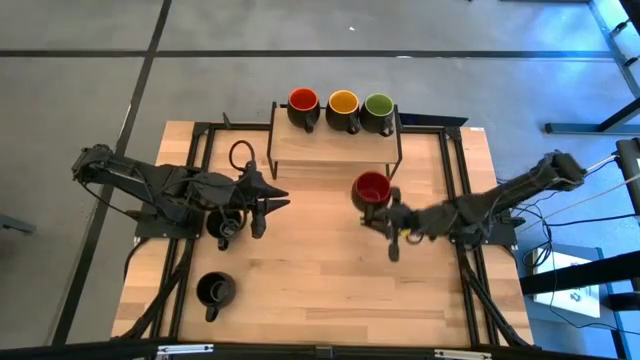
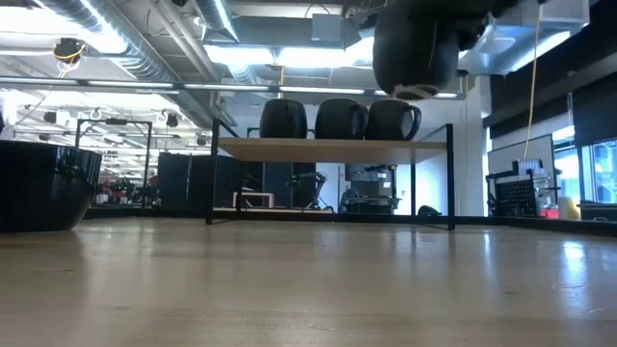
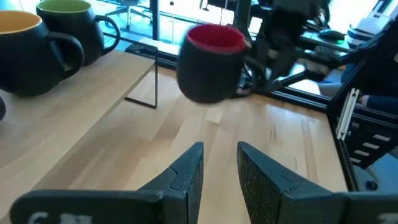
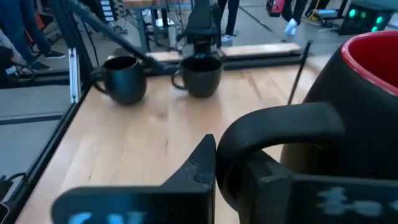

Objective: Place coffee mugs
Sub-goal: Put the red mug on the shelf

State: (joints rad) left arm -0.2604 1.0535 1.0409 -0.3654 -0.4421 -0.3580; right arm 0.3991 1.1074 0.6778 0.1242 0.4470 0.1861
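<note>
While the high view looks down, the right claw (image 1: 392, 222) pinches the handle of a red-lined mug (image 1: 371, 190) just before the shelf (image 1: 335, 147) carrying three mugs; the left claw (image 1: 262, 203) waits partly spread above a black mug (image 1: 222, 224). Low view: that carried mug (image 2: 416, 48) hangs clear above the pale wooden counter (image 2: 308, 280), an open workshop behind. Left wrist view: spread fingers (image 3: 186, 174) over bare wood. Right wrist view: the handle (image 4: 280, 124) looks stiff, glossy, probably slippery; ceramic seems heavy, chippable.
</note>
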